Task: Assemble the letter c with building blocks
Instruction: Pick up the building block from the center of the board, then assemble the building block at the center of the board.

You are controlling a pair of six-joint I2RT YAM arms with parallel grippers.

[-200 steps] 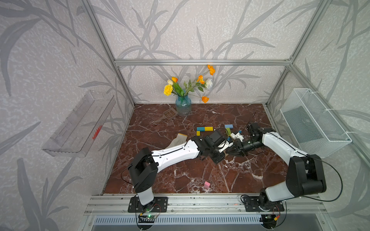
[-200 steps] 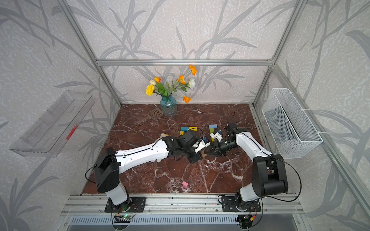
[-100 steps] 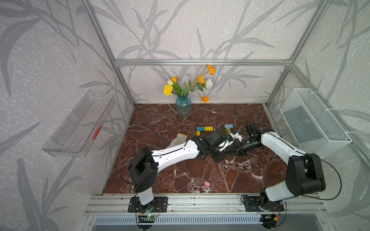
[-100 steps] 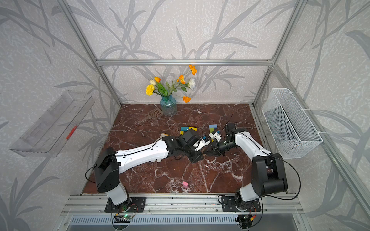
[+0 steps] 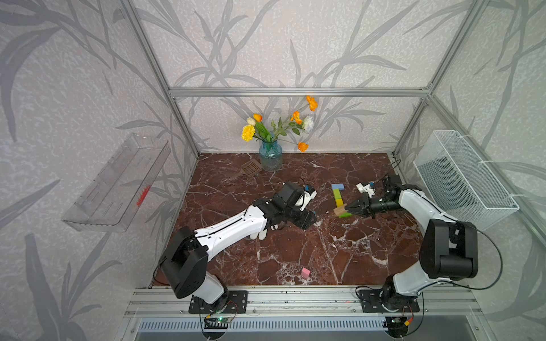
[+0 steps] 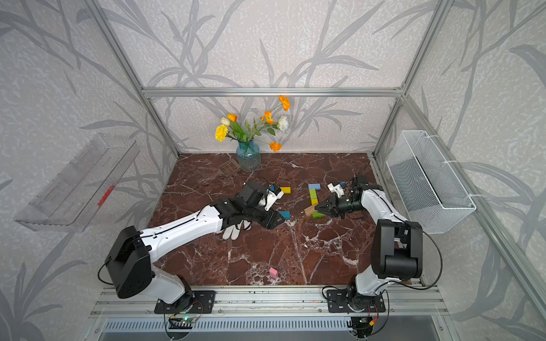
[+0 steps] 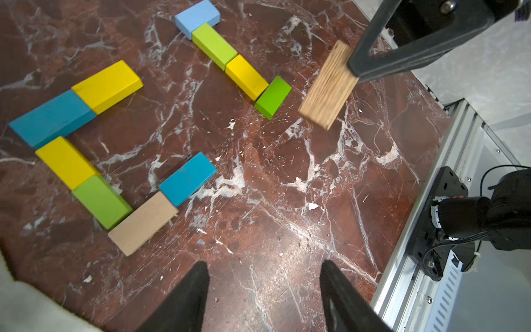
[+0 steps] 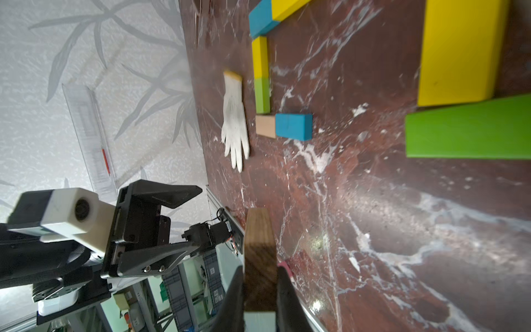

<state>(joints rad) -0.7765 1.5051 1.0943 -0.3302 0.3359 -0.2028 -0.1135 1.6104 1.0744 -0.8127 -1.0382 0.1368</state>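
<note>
Glass vase (image 5: 270, 158) holding flowers (image 5: 277, 127) at marbled surface's (image 5: 295, 251) back edge; wire basket (image 5: 464, 183) on the wall. Right claw (image 5: 349, 208) clamped on dark wooden block (image 5: 339, 210), beside green block (image 5: 345, 215) ending the column (image 5: 337, 196); left claw (image 7: 263, 267) agape, holding nothing.

1. You're working on a tabletop (image 7: 287, 186) of glossy, white-veined, marble-look stone.
2. Your painted blocks (image 7: 107, 86) look smooth, with a satin sheen.
3. The dark wood block (image 7: 327, 86) shows bare, rough grain.
4. The glove (image 8: 235, 120) is white knitted cloth.
5. Your basket (image 5: 464, 183) is white wire mesh; the shelf (image 5: 118, 183) is clear plastic.
</note>
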